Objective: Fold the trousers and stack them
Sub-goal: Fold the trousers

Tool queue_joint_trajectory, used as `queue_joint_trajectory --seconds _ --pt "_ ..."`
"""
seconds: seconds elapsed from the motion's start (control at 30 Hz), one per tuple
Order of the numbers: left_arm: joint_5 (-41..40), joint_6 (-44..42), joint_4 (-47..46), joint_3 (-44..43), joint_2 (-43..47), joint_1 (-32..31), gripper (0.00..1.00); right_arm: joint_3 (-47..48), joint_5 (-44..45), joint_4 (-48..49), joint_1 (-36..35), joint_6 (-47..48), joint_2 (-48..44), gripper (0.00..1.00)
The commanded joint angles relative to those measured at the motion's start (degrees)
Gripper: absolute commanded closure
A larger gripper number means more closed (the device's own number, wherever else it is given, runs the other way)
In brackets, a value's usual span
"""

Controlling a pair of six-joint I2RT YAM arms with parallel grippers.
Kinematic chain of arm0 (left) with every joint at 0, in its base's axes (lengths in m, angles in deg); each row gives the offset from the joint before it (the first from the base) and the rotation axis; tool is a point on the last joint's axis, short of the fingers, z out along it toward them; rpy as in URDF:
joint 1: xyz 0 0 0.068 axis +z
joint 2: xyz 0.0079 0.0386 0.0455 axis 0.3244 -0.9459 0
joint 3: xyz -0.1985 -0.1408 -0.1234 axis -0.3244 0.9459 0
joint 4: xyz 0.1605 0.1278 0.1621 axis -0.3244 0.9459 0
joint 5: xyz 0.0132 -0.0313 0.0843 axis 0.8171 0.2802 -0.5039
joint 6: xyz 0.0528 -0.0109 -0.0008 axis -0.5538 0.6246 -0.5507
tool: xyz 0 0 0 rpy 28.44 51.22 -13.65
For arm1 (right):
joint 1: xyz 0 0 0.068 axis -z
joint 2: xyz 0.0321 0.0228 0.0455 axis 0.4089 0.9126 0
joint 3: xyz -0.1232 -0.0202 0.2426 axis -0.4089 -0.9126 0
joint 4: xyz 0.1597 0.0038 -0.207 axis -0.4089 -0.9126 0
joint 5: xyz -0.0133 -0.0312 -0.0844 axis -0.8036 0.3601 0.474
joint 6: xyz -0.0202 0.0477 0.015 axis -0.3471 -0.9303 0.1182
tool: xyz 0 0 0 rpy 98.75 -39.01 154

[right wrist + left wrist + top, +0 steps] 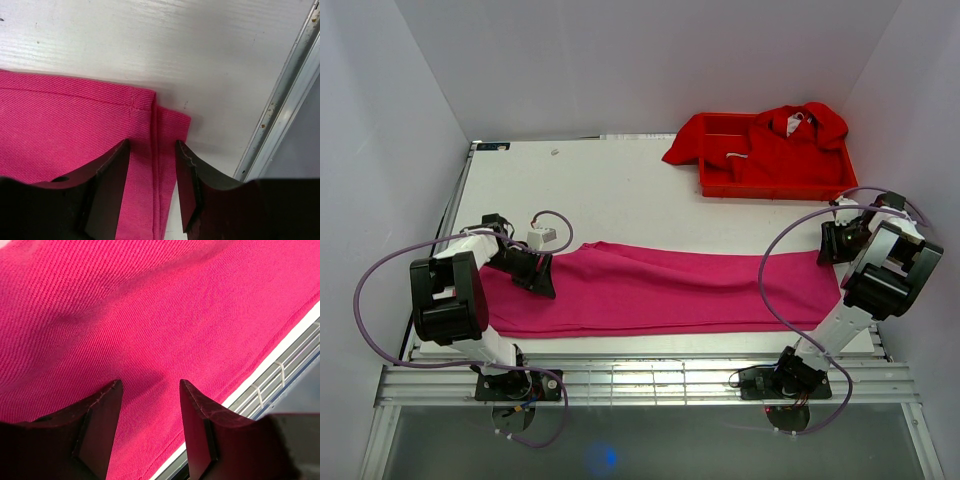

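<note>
My left gripper hangs over the left end of the trousers, jaws parted, nothing gripped. The trousers lie flat, stretched lengthwise across the near half of the table. My right gripper straddles the hemmed right-end corner, jaws parted, nothing clamped.

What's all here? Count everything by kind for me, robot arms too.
Pink trousers: 1
Red tray: 1
Heap of red clothes in the tray: 1 (separate pieces cannot be told)
Robot arms: 2
Total: 5
</note>
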Motion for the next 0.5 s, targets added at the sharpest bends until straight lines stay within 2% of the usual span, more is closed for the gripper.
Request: queue_joint_trajectory --seconds 0.0,0.2,0.37,0.47 --pt "-5.3 -2.1 -7.4 1.7 -1.2 0.1 0.38 -0.5 -2.7 -0.6 0.0 -0.1 -2.4 0.53" --pt "-5.0 -2.1 -7.5 1.2 -1.8 0.0 0.38 -1.1 -2.3 -1.0 0.0 -0.1 -0.1 0.57" --pt "-5.6 -2.3 -7.5 1.5 -1.4 0.1 0.38 -2.5 -2.0 -0.8 0.0 0.1 -0.6 0.65" --pt "-5.7 -2.2 -7.6 1.5 -1.5 0.1 0.38 -3.2 -1.6 -1.2 0.1 0.1 -0.9 0.66"
